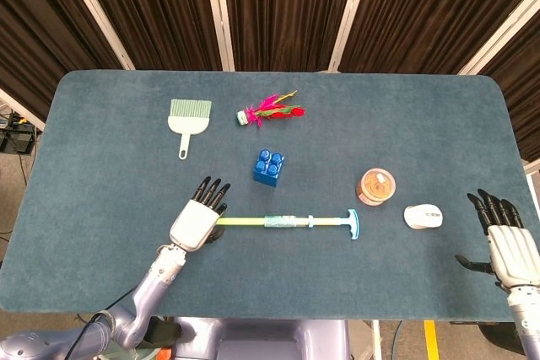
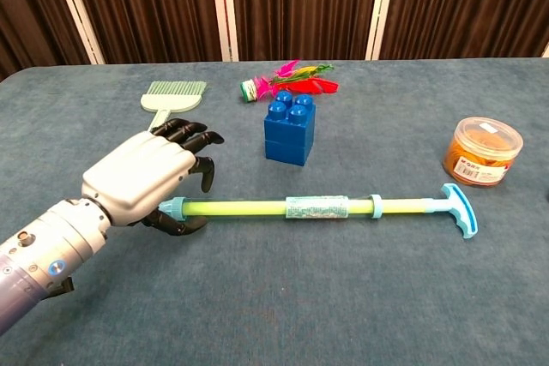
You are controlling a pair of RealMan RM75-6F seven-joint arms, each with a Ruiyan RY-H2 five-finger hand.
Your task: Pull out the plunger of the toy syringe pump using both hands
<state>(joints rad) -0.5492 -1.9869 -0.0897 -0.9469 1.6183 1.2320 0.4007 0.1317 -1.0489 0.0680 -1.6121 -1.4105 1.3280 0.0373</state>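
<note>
The toy syringe pump (image 1: 283, 222) lies flat across the near middle of the table, a yellow-green tube (image 2: 317, 207) with a light-blue T-handle (image 2: 459, 209) at its right end. My left hand (image 2: 150, 179) hovers over the tube's left tip, fingers spread and extended past it, thumb curled low beside the tip; it does not grip the tube. In the head view the left hand (image 1: 196, 219) covers that tip. My right hand (image 1: 513, 238) stays at the table's far right edge, fingers spread and holding nothing, well clear of the handle (image 1: 353, 224).
A blue brick (image 1: 269, 165) stands just behind the tube. A green brush (image 1: 188, 117) and a pink feather shuttlecock (image 1: 270, 111) lie further back. An orange jar (image 1: 376, 185) and a white mouse (image 1: 423, 216) sit between the handle and my right hand.
</note>
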